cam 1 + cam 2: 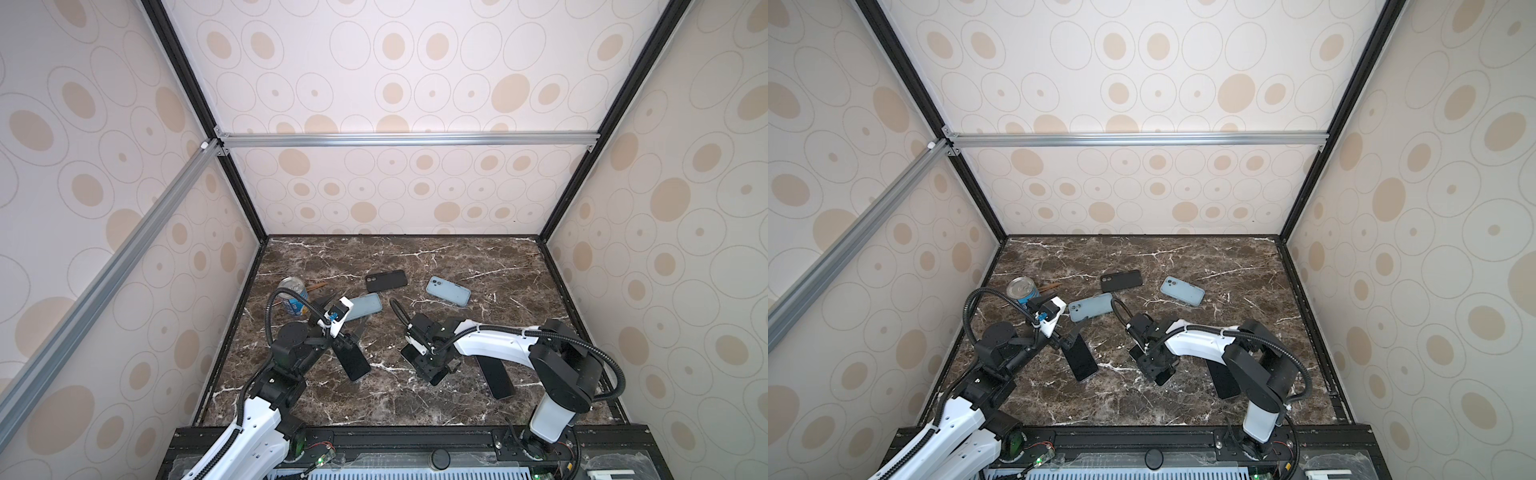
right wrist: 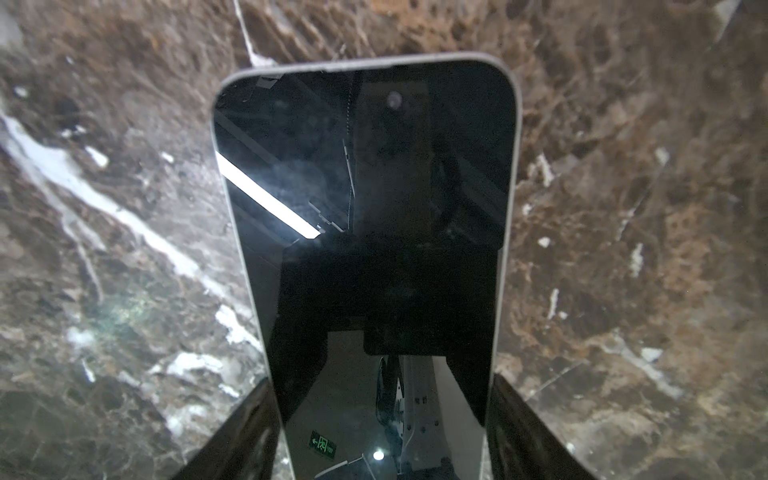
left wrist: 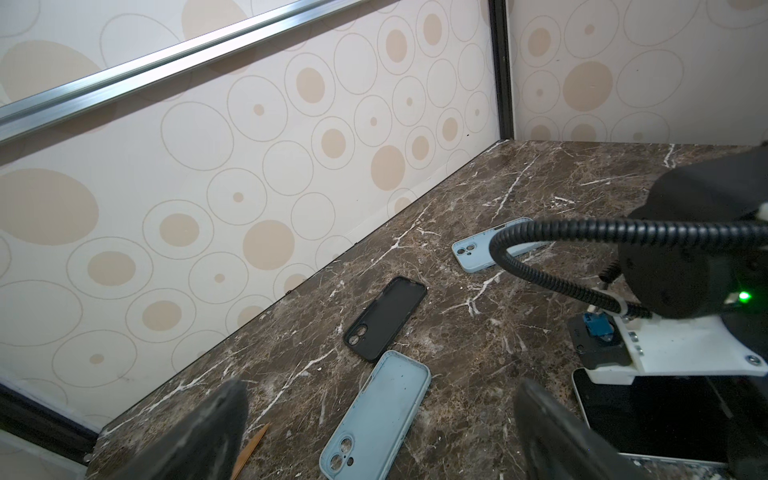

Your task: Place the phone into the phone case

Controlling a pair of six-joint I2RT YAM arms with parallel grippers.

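Straddling the phone [image 2: 365,199] across its width, the right gripper [image 2: 380,415] is closed with a pad against each long edge. The phone lies screen up on the marble table [image 2: 623,208]. The left gripper [image 3: 380,395] hangs spread wide and empty above the light-blue case [image 1: 365,306], which lies hollow side up just ahead of it.

From the right gripper, that case lies farther back and to the left in both top views, with bare table between. The left arm is therefore the nearer one to the case, while the right arm has the phone. The phone's long axis runs from far-left to near-right in a top view. The case's runs the other diagonal, near-left to far-right, so the two roughly cross. The coming move likely needs a turn of the phone as well as a carry. The case's camera cut-out sits at its left end, toward the left arm (which end of the phone carries its camera the frames do not show). A black case [image 1: 385,281] also lies hollow side up, just behind the blue one.
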